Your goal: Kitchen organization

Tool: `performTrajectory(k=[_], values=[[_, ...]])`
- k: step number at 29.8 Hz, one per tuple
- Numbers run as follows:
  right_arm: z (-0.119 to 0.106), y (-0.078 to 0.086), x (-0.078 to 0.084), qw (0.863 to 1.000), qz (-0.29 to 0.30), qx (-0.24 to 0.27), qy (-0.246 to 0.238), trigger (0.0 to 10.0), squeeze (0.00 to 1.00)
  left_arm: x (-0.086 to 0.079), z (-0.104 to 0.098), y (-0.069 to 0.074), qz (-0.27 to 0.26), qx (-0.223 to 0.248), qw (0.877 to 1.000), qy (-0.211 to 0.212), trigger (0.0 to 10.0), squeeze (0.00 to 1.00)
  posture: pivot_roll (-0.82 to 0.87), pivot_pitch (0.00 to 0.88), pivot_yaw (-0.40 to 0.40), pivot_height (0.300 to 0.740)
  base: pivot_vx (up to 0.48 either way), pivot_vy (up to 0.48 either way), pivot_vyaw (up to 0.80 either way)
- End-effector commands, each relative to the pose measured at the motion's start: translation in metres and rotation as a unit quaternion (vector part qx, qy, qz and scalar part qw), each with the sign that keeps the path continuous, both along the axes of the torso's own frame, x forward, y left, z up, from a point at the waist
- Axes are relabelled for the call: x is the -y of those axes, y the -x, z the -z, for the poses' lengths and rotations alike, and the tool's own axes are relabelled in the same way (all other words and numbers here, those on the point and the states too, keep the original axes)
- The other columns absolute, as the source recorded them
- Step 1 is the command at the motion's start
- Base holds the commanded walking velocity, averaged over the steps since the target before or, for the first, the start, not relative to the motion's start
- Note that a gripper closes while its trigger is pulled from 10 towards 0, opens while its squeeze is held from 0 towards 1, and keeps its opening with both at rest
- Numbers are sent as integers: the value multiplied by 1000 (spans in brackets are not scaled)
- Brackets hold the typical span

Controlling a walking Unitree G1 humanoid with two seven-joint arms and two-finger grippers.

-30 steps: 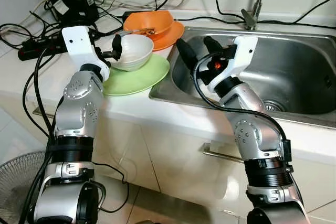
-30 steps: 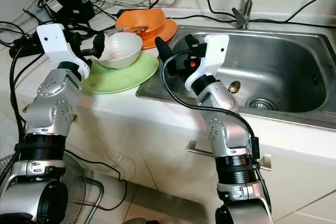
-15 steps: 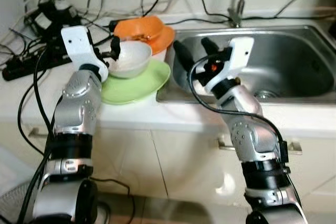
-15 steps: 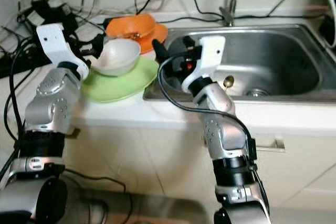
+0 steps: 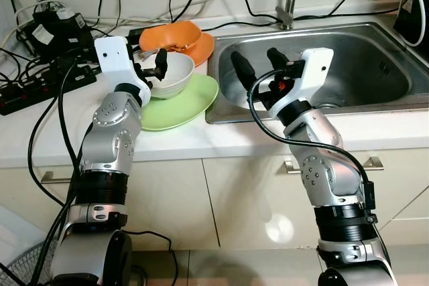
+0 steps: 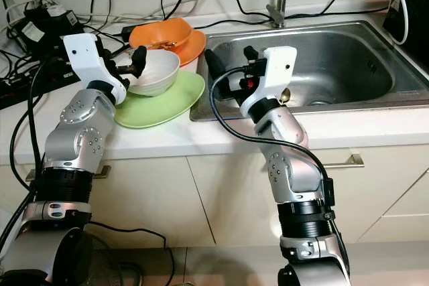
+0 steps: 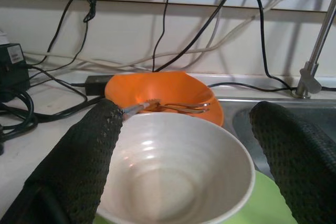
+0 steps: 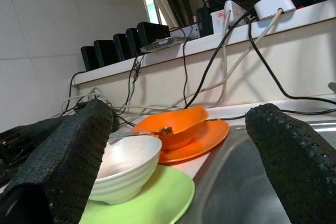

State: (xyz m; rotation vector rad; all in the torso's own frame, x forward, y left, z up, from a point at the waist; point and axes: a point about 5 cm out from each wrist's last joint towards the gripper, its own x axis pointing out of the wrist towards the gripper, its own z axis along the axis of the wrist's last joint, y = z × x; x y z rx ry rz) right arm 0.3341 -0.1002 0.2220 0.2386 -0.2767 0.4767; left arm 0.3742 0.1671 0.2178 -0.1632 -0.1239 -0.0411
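On the left of the white counter [image 5: 40, 132], a tangle of black power cables and adapters [image 5: 47, 31] is lying just behind the dishes. The left gripper [image 5: 155, 68] is reaching over a white ceramic bowl [image 5: 171, 75], its jaws spread apart and straddling the bowl's near rim without clamping it; in the left wrist view the fingers [image 7: 84, 161] are flanking the bowl on either side.

The bowl is sitting upright on a light green round plate [image 5: 184, 98], which is resting on the counter right beside the sink edge. It is looking clean, glossy and empty, with faint ridges inside. Behind it, an orange bowl [image 5: 171, 33] is standing on an orange plate [image 5: 204, 45], a metal utensil [image 7: 173, 107] lying across it.

To the right, the right gripper [image 5: 258, 72] is hovering over the stainless steel sink [image 5: 375, 65], jaws released and holding nothing.

The risk, as I judge it: the glazed bowl could be slipping from a rim pinch, or dragging the green plate towards the sink edge; a wide swing could be snagging the cables.
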Motion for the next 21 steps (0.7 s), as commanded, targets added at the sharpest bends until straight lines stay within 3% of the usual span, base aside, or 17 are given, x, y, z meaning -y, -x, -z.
performTrajectory(k=[1, 14, 21], values=[[-8, 1, -3, 1000, 0, 17, 0, 10000, 439, -3, 1, 1, -12, 1, 1000, -6, 10000, 0, -96, 0, 151, 740, 255, 0, 0], [-7, 2, -7, 1000, 0, 19, 5, 10000, 435, -3, 2, 1, -18, -3, 1000, 1, 10000, 0, -92, 0, 155, 740, 271, 0, 0], [-5, 3, -8, 1000, -1, 17, 6, 10000, 435, 1, 1, 3, -14, 5, 1000, 9, 10000, 0, -92, 0, 154, 740, 71, 0, 0]])
